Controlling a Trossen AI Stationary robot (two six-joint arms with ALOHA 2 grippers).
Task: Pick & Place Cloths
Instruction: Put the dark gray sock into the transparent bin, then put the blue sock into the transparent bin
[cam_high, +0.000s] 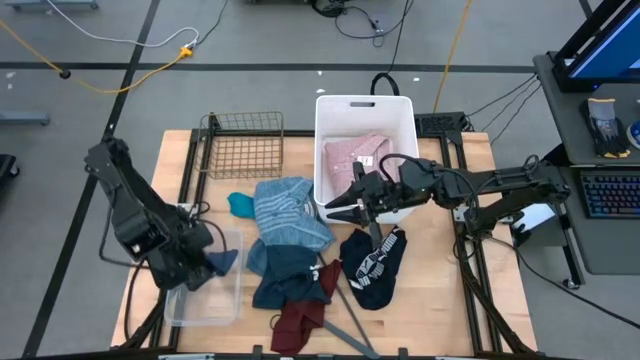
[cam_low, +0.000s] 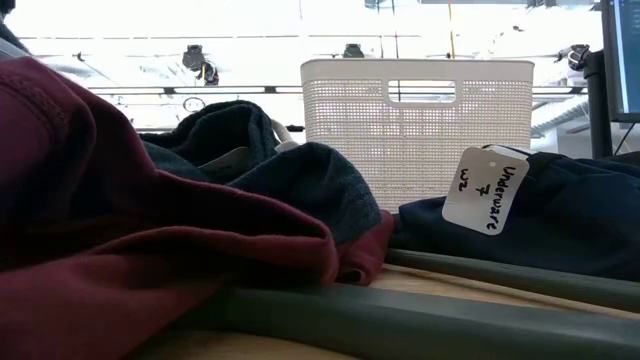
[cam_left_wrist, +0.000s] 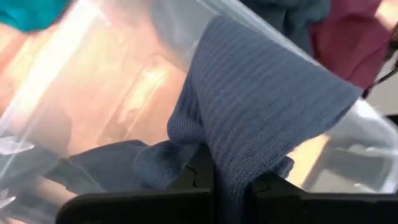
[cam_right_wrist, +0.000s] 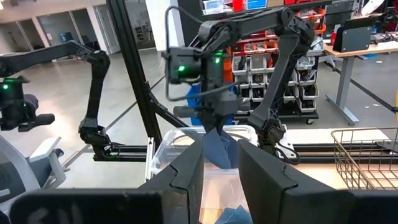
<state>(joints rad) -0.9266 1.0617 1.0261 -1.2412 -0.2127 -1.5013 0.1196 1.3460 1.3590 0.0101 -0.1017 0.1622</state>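
My left gripper (cam_high: 218, 262) is shut on a small blue knitted piece (cam_left_wrist: 261, 93) above a clear plastic bin (cam_high: 205, 290). My right gripper (cam_high: 330, 212) hovers open by the near left corner of the white basket (cam_high: 400, 110), touching nothing. A pink shirt (cam_high: 355, 155) lies in that basket. On the table are a light-blue striped shirt (cam_high: 290, 210), a teal piece (cam_high: 241, 205), a dark blue garment (cam_high: 285, 275), a maroon garment (cam_high: 300, 320) and a navy white-printed top (cam_high: 372, 265). The low view shows neither gripper. My left gripper pinches the blue piece between its two fingers (cam_left_wrist: 199, 177) at a bunched fold (cam_left_wrist: 217, 155). The fingers come from above, pointing down. The cloth hangs slack below them (cam_right_wrist: 217, 149) over the clear bin; whether its lower end touches the bin I cannot tell.
A wire basket (cam_high: 243, 145) stands at the far edge, left of the white basket. A grey hanger (cam_high: 352, 322) lies near the front edge between the maroon garment and the navy top, which bears a white label (cam_low: 485, 190). Bare wood shows right of the navy top.
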